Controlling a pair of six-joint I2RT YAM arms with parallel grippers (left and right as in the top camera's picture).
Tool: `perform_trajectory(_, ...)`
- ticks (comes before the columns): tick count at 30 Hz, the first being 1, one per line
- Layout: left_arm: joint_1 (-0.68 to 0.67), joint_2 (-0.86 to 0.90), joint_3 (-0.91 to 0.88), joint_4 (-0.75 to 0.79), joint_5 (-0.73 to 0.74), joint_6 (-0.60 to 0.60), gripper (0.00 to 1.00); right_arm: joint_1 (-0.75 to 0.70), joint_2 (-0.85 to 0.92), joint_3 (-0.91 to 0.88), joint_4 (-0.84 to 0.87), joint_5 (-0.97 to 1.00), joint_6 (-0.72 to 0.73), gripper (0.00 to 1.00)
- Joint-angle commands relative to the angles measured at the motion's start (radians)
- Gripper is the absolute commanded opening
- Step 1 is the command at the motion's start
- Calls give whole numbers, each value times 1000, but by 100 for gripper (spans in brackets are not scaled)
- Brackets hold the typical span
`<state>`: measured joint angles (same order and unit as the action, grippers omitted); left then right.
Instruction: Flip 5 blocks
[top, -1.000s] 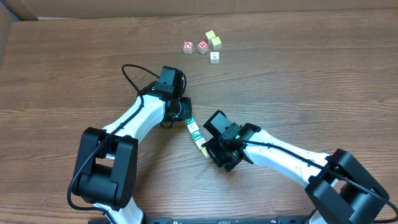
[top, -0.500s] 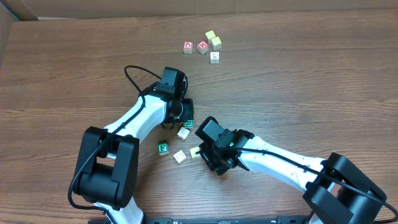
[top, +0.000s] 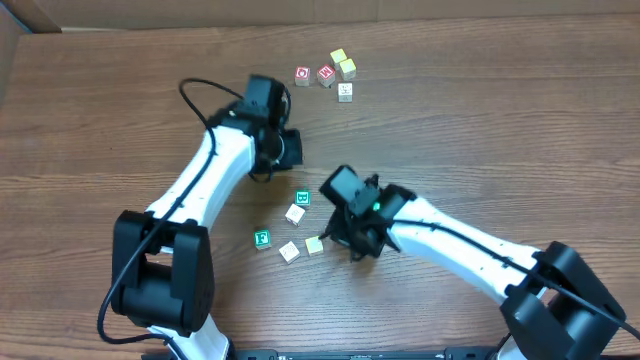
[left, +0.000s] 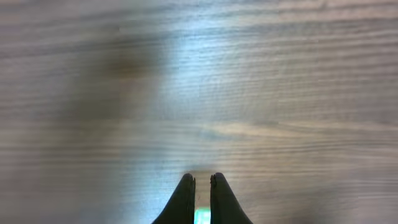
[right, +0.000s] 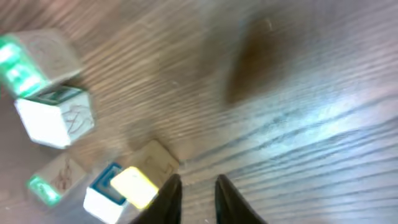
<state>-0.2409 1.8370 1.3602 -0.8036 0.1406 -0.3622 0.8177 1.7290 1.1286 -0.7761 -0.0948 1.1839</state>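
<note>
Wood-grain table (top: 480, 130) lies under both my grippers. Nearest, my right gripper (right: 196, 198) hangs low, its fingers a narrow slit apart with only bare board between them. The yellow-faced block (right: 132, 185) sits just beside one finger. The five blocks (top: 295, 213) lie scattered between my two arms, close to each other. Farther out, my left gripper (left: 201, 193) is pressed together over bare wood. Beyond it, two red-printed cubes (top: 302, 75) stand near two yellowish cubes (top: 347, 69) and a white cube (top: 345, 91). All the printing is too small or blurred to read.
</note>
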Motion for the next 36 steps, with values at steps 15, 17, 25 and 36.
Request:
perform_trajectory(15, 121, -31, -95, -438, -150, -53, 4, 103, 20, 48, 16, -64, -293, 42)
perform_trajectory(17, 121, -31, -148, -423, -128, -53, 4, 138, 43, 48, 45, -64, -285, 41)
perform_trajectory(25, 120, -31, -294, -369, -14, -6, 4, 214, 161, 48, 120, -64, -161, 39)
perform_trajectory(36, 115, -31, -318, -79, 201, -29, 4, 172, 221, 48, 225, 24, -83, 37)
